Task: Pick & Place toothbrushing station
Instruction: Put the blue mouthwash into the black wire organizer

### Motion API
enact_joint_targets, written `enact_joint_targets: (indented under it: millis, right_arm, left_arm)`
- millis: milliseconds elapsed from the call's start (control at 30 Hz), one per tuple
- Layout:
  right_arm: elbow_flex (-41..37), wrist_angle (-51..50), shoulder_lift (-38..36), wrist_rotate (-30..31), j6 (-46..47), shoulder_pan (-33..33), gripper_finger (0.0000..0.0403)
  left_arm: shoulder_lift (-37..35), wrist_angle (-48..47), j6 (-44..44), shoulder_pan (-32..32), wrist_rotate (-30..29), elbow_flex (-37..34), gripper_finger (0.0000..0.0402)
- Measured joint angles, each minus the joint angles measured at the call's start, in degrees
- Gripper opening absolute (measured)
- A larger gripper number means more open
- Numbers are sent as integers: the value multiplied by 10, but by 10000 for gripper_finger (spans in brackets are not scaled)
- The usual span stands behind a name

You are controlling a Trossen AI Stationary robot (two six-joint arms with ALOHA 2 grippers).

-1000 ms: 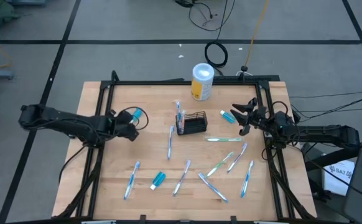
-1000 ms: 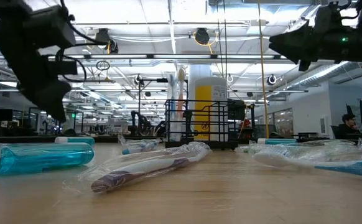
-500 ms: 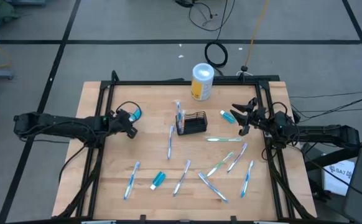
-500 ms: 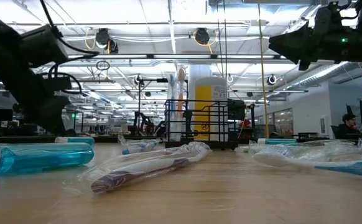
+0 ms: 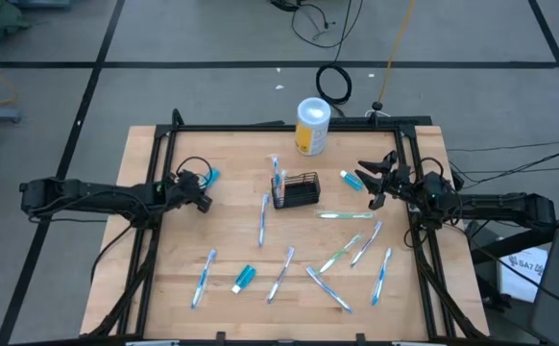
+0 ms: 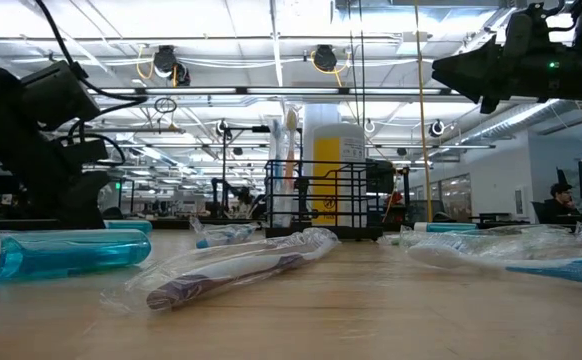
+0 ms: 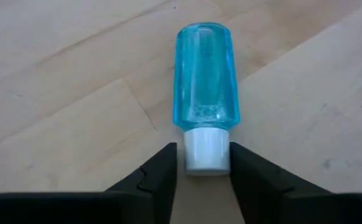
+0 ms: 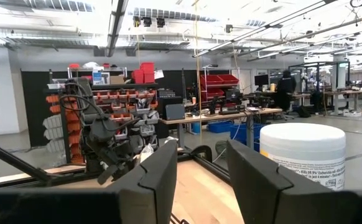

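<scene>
The toothbrushing station, a small black wire basket (image 5: 300, 189) (image 6: 316, 198), stands mid-table with two toothbrushes upright at its left end. A blue bottle (image 5: 211, 175) (image 7: 204, 81) with a white cap lies flat on the table to the station's left. My left gripper (image 5: 204, 184) (image 7: 204, 163) is low over the table, open, one finger on each side of that cap. My right gripper (image 5: 376, 182) (image 8: 203, 168) hangs raised at the table's right edge, open, with nothing between its fingers. My left gripper has a finger on each side of the bottle's white cap (image 7: 204, 152), slanting down from the table's left and lying along the bottle. A thin strip of table shows between one finger (image 7: 162, 174) and the cap. Whether the other finger touches the cap I cannot tell.
A white-and-yellow canister (image 5: 312, 125) (image 8: 302, 152) stands at the far edge. Several wrapped toothbrushes (image 5: 263, 218) lie across the middle and near half of the table. Two more small blue bottles (image 5: 244, 279) (image 5: 352, 180) lie there too. A black frame (image 5: 289, 126) runs round the tabletop.
My left gripper has sunk toward the table and drawn a little toward the far edge, coming down at the blue bottle's cap end. The bottle has stayed where it lay.
</scene>
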Motion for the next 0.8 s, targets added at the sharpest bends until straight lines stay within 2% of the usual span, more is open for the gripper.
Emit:
enact_joint_targets:
  millis: [167, 300, 467, 700, 800]
  right_arm:
    - [0, 0, 0, 0, -1, 0, 130]
    - [0, 0, 0, 0, 0, 0, 130]
    - [0, 0, 0, -1, 0, 0, 130]
    - [8, 5, 2, -56, -29, 1, 130]
    - [22, 7, 19, -62, -30, 5, 130]
  left_arm:
    - [0, 8, 2, 0, 9, -1, 88]
    - [0, 21, 7, 0, 12, -2, 89]
    - [1, 65, 11, -9, 44, -2, 111]
    - [0, 161, -3, -30, 61, -2, 86]
    - [0, 220, -2, -37, 93, -1, 86]
